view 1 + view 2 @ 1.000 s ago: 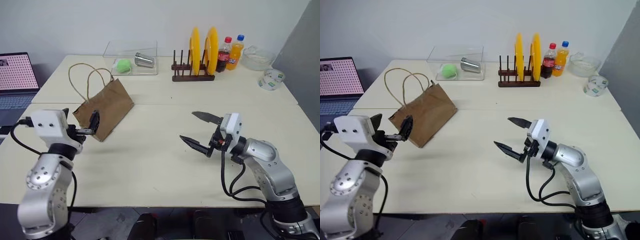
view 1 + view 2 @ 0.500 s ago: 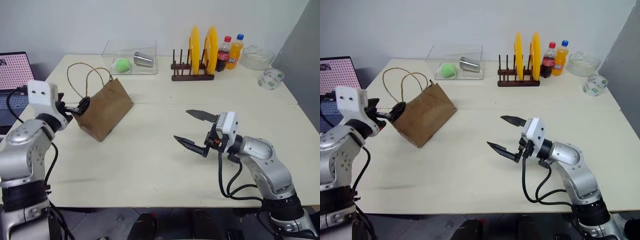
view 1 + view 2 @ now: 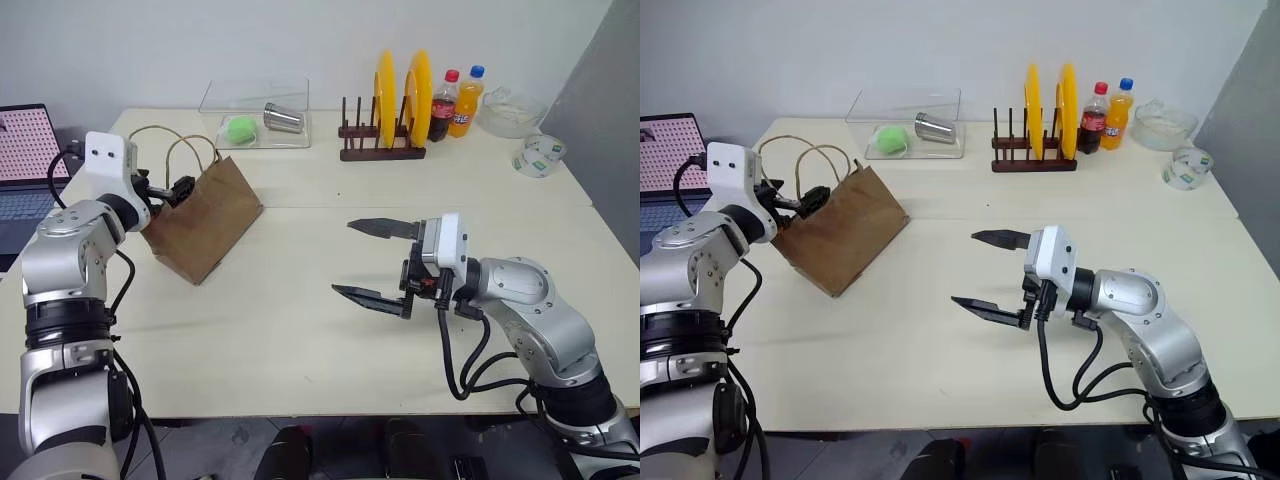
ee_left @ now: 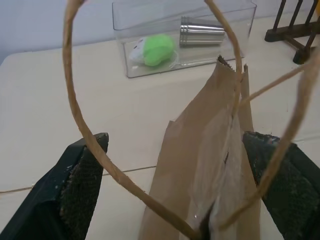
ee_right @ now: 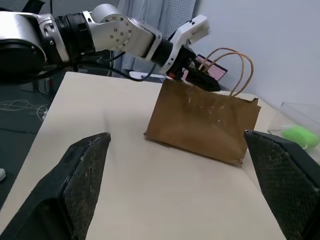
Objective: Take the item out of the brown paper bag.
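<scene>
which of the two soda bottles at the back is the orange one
The orange soda bottle with the blue cap, farther right; the cola bottle beside it is dark with a red cap.

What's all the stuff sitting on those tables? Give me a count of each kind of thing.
Brown paper bag: 1
Clear plastic box: 1
Green ball: 1
Steel cup: 1
Wooden plate rack: 1
Yellow plates: 2
Soda bottles: 2
Glass bowl: 1
Tape roll: 1
Total: 11
</scene>
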Controlling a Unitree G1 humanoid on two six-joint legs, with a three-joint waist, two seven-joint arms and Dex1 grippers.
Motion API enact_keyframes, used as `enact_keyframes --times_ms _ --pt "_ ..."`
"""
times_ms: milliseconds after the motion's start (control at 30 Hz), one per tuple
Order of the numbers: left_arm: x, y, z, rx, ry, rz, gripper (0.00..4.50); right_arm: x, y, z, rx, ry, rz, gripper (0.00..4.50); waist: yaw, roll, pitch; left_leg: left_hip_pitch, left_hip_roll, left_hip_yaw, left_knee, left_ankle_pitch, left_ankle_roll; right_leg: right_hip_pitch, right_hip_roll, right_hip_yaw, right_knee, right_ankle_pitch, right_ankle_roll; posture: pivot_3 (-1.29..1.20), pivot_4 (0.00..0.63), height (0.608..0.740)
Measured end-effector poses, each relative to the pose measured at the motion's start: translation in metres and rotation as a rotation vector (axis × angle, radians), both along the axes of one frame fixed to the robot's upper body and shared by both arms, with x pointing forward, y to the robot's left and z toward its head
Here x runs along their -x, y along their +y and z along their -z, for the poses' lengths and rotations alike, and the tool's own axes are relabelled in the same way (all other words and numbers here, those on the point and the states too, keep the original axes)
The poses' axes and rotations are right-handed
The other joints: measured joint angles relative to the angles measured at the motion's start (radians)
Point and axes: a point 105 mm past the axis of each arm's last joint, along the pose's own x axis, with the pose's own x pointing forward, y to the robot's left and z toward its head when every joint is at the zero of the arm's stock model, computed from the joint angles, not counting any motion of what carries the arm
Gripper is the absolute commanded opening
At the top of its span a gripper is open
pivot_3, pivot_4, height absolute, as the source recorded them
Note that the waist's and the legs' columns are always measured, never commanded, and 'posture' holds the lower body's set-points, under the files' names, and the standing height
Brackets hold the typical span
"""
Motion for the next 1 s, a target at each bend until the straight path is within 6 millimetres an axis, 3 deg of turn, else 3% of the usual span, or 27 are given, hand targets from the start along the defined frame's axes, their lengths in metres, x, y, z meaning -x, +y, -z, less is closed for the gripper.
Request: enact_keyframes --times_ms 367,633,767,1000 --pt "-0.017 0.002 -0.038 0.003 -0.071 0.04 4.49 -0.003 -0.001 0.002 0.011 -0.001 0.001 4.5 -0.001 -0.001 0.0 0.0 0.0 0.0 0.0 0.0 0.0 0.0 0.0 0.0 0.0 0.0 0.0 0.0 0.15 0.74" --pt "-0.032 -0.002 -0.041 -0.03 -0.014 0.061 4.49 -0.004 -0.002 0.0 0.024 -0.018 0.005 4.5 -0.013 -0.001 0.001 -0.001 -0.001 0.0 0.0 0.0 0.0 0.0 0.0 -0.001 0.001 0.0 0.0 0.0 0.15 0.74" --pt "-0.035 0.0 -0.041 -0.034 0.0 0.055 3.64 -0.005 -0.002 0.001 0.03 -0.018 0.009 4.5 -0.021 -0.001 0.001 -0.001 -0.001 0.0 0.0 0.0 0.0 -0.001 0.0 -0.001 0.001 0.0 0.0 0.0 0.15 0.74" --pt "-0.039 -0.004 -0.052 -0.062 -0.026 0.073 1.51 -0.006 -0.005 0.001 0.041 -0.02 0.017 4.5 -0.023 -0.004 0.002 -0.001 -0.001 0.0 0.0 0.0 0.0 -0.001 0.0 -0.001 0.001 0.0 0.0 0.0 0.15 0.74"
